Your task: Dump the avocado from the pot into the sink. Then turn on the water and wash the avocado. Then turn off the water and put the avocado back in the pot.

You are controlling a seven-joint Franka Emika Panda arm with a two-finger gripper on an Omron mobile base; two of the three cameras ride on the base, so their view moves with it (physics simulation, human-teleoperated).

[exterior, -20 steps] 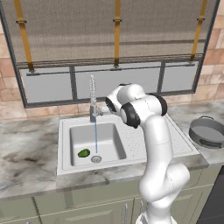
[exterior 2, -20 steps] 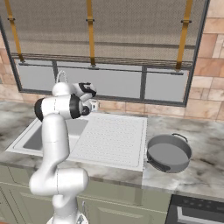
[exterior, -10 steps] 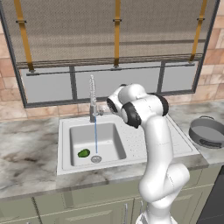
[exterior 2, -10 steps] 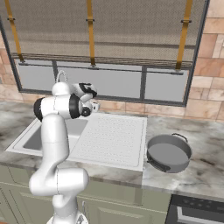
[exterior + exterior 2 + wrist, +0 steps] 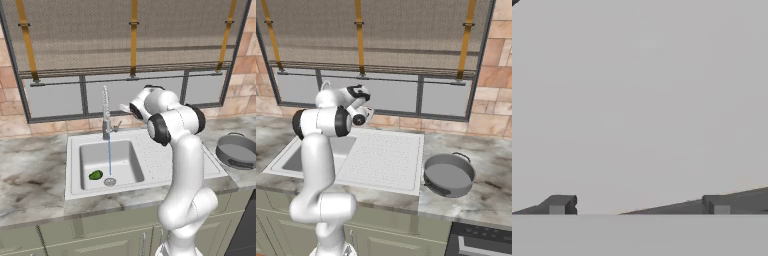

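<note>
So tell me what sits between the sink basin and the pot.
In the right base view, the dotted drainboard fills the stretch between basin and pot, then bare marble counter.

Even, soft rendered light is filling both base views.

No hard shadows are falling on the counter (image 5: 30, 175); only faint shading is darkening the sink (image 5: 107, 160) basin in the centre left. The arm (image 5: 321, 150) is showing mild highlights, no glare. Edges are looking slightly soft and pixelated. The hand view is reading as flat, blurred grey, with only the dark gripper fingertips resolving along the bottom edge.
</note>
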